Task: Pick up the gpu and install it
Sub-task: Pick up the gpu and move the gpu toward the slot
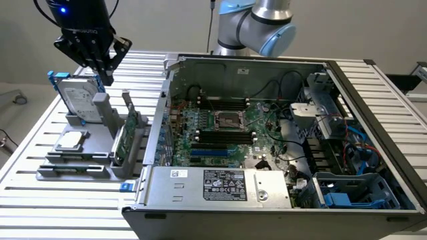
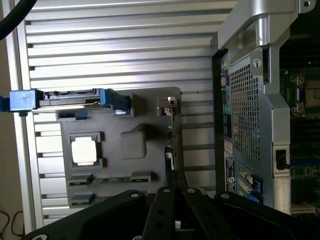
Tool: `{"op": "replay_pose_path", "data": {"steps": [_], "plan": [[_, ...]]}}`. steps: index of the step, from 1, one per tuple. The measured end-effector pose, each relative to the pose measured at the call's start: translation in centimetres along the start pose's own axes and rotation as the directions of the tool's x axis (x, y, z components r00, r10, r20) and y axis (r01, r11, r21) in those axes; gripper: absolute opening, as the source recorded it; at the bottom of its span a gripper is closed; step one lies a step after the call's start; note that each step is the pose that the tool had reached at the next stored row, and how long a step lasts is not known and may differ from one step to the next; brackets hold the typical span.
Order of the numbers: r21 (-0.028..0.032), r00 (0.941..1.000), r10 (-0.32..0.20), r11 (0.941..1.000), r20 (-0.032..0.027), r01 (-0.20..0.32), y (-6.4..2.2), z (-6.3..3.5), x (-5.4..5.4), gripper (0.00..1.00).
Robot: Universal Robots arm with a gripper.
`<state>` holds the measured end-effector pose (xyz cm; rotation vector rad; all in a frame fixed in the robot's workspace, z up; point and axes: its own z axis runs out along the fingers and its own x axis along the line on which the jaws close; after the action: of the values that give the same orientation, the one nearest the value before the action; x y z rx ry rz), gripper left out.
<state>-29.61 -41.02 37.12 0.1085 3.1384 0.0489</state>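
Ext view, from 9 o'clock across: the hard drive in its blue frame stands on the grey rack, w/ the square chip lying flat at the drive's 6. The gripper hangs at abt 11 o'clock of the view, tips just beside the drive's upper corner at its 2 o'clock. The fingers look pinched narrow, w/ nothing in them. The gpu stands on edge in the rack's slot at the gripper's 5–6 o'clock. It is apart from the gripper and not picked up yet. At the rack's 3 o'clock is the open pc case, its side wall near the gpu.

Risks as I judge them:
- Fingers this narrow could land on the gpu's top edge, not astride it, and press it into the slot.
- Any offset toward 9 o'clock could clip the drive or the rack's grey post.
- A thin card held off-centre may tilt, then snag the case wall or miss its slot on the board.
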Motion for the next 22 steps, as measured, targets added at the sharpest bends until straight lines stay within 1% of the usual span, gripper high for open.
{"op": "replay_pose_path", "data": {"steps": [4, 6, 7, 8, 9, 10, 11, 12, 13, 16, 19, 22], "plan": [[0.0, 1.0, 0.0, 1.0, 0.0, 0.0, 0.0, 0.0, 0.0, 0.12], [0.0, 1.0, 0.0, 1.0, 0.0, 0.0, 0.0, 0.0, 0.0, 0.24], [0.0, 1.0, 0.0, 1.0, 0.0, 0.0, 0.0, 0.0, 0.0, 0.24], [0.0, 1.0, 0.0, 1.0, 0.0, 0.0, 0.0, 0.0, 0.0, 0.3], [0.0, 1.0, 0.0, 1.0, 0.0, 0.0, 0.0, 0.0, 0.0, 0.3], [0.0, 1.0, 0.0, 1.0, 0.0, 0.0, 0.0, 0.0, 0.0, 0.36], [0.0002, 1.0, 0.0, 1.0, -0.0002, 0.0, 0.0, 0.0, 0.0, 0.36], [0.0018, 1.0, 0.0, 1.0, -0.0003, 0.0, 0.0, 0.03, 0.0, 0.36], [0.0051, 1.0, 0.0, 1.0, -0.0001, 0.0, -0.01, 0.12, 0.0, 0.36], [0.0094, 1.0, 0.0, 1.0, 0.0002, 0.0, -0.05, 0.56, 0.1, 0.36], [0.0112, 1.0, -0.001, 0.9999, 0.0003, 0.001, -0.09, 1.1, 0.1, 0.36], [0.0115, 1.0, -0.004, 0.9999, 0.0003, 0.004, -0.13, 1.64, 0.1, 0.36]]}}
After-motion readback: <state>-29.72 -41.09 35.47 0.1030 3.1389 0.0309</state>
